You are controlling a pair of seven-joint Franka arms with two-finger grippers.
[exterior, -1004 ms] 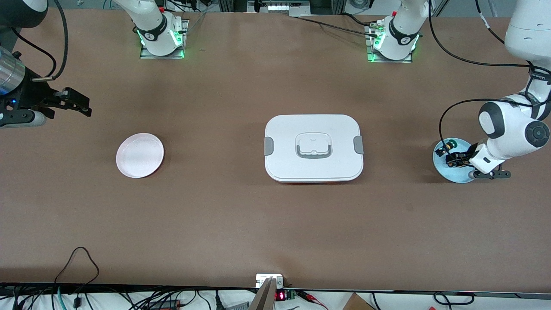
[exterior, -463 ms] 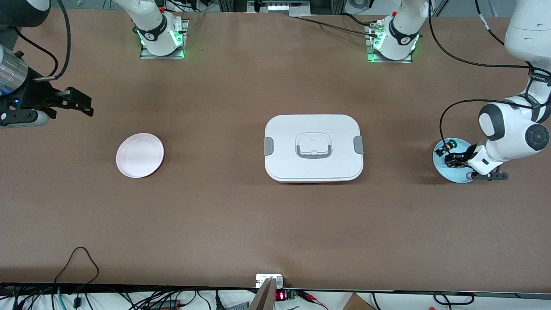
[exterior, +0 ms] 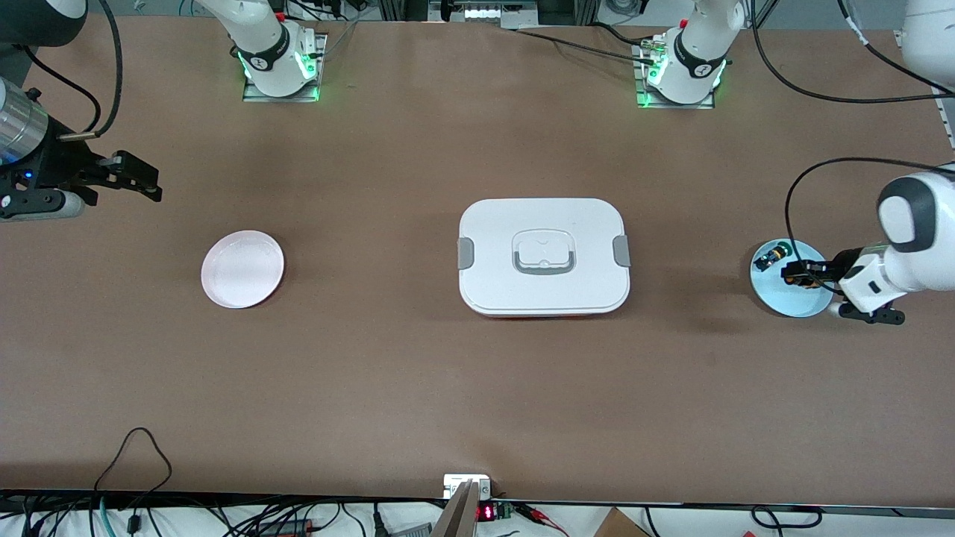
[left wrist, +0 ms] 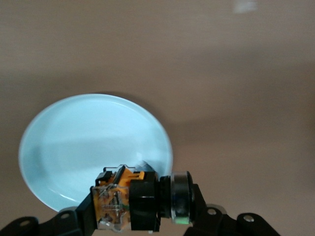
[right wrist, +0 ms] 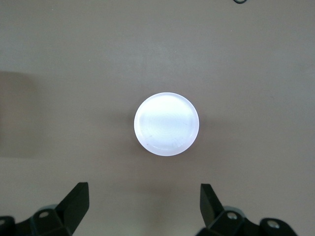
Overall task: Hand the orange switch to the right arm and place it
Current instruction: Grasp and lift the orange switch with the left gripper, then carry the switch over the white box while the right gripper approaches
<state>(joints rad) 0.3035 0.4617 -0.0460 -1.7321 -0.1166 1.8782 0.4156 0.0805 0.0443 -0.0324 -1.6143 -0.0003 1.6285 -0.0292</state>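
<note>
Now left gripper point(exterior: 797, 274) clamping orange switch point(left wrist: 120, 202) above blue plate's point(exterior: 802, 301) rim

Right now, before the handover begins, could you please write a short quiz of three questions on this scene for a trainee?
1. True or false: the left gripper is shut on the small orange-bodied push-button switch, above the round light blue plate.
2. What lies on that plate? A) a black switch with green cap B) a white lid C) nothing
3. Fill in: the right gripper, waiting above the brown table at the right arm's end, is ____.

Key: 1 true; 2 A; 3 open.
</note>
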